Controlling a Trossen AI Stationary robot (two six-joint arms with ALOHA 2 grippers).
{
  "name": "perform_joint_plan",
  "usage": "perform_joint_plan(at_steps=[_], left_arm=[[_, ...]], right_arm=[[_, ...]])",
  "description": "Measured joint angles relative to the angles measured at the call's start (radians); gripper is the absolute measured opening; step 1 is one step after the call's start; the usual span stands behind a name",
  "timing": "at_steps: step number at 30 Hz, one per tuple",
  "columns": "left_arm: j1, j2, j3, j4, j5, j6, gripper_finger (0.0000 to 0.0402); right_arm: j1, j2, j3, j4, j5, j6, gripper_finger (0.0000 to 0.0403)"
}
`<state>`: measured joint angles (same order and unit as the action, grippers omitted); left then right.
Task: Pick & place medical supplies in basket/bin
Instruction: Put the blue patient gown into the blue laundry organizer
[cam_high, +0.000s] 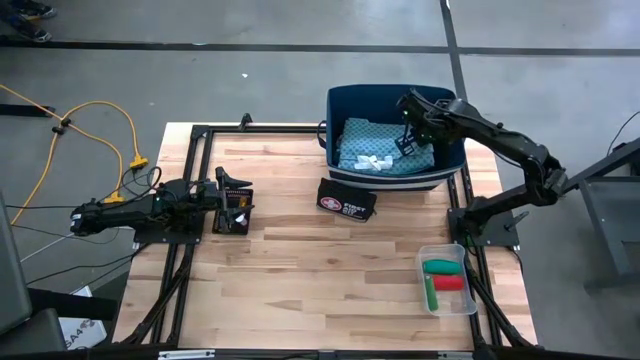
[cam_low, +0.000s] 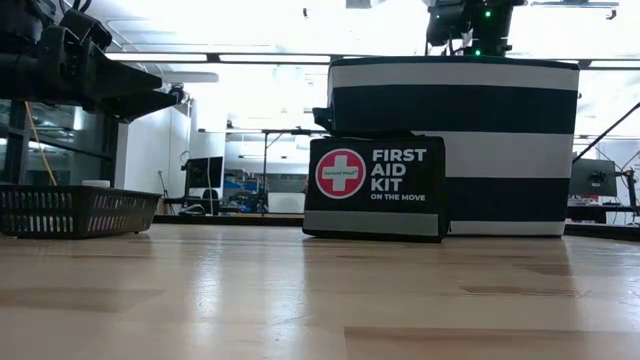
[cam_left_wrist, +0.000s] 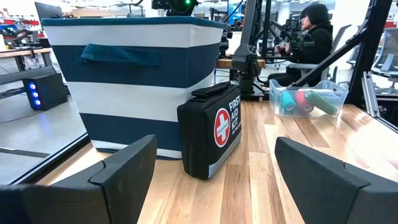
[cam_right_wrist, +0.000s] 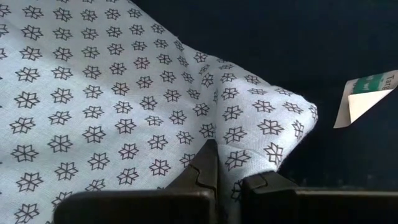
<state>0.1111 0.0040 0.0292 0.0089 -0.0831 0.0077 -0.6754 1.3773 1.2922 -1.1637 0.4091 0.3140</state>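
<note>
- The right hand (cam_high: 408, 138) is down inside the blue and white striped bin (cam_high: 447, 172) at the far side of the desk (cam_high: 300, 270)
- Its two fingers (cam_right_wrist: 205, 171) are closed together, and a fold of the pale blue-grey patterned cloth (cam_right_wrist: 124, 106) is pinched between them, as the right wrist view shows
- This cloth has small dark star flowers on it and lies inside the bin, against the dark inner wall
- In the high view the same cloth (cam_high: 365, 135) looks teal, with some white pieces (cam_high: 368, 162) on top of it
- A small white and green label (cam_right_wrist: 364, 99) shows near the corner of the pale cloth, inside the bin
- The left hand (cam_high: 232, 200) waits raised at the left side of the desk, well apart from the bin, with its fingers (cam_left_wrist: 124, 171) wide open and holding nothing
- A black first aid kit bag (cam_high: 346, 199) stands upright on the desk, just in front of the bin and touching it or nearly so
- A clear plastic tray (cam_high: 424, 258) lies at the right near corner of the desk; inside it are a green roll (cam_high: 443, 267), a red roll (cam_high: 450, 283) and a thin green stick (cam_high: 431, 294)
- A dark mesh basket (cam_low: 60, 210) shows at the edge of the low view
- In the room behind the desk, a person (cam_left_wrist: 314, 37) in dark clothes sits at another workplace
</note>
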Motion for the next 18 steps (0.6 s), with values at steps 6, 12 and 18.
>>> perform_joint_plan(at_steps=[6, 12, 18], left_arm=[[0.000, 0.000, 0.000, 0.000, 0.000, 0.000, 0.0321], [0.000, 0.000, 0.000, 0.000, 0.000, 0.000, 0.0321], [0.000, 0.000, 0.000, 0.000, 0.000, 0.000, 0.0321]], right_arm=[[0.000, 0.000, 0.000, 0.000, -0.003, -0.003, 0.0013], [0.000, 0.000, 0.000, 0.000, -0.017, 0.001, 0.0067], [0.000, 0.000, 0.000, 0.000, -0.017, 0.000, 0.0105]])
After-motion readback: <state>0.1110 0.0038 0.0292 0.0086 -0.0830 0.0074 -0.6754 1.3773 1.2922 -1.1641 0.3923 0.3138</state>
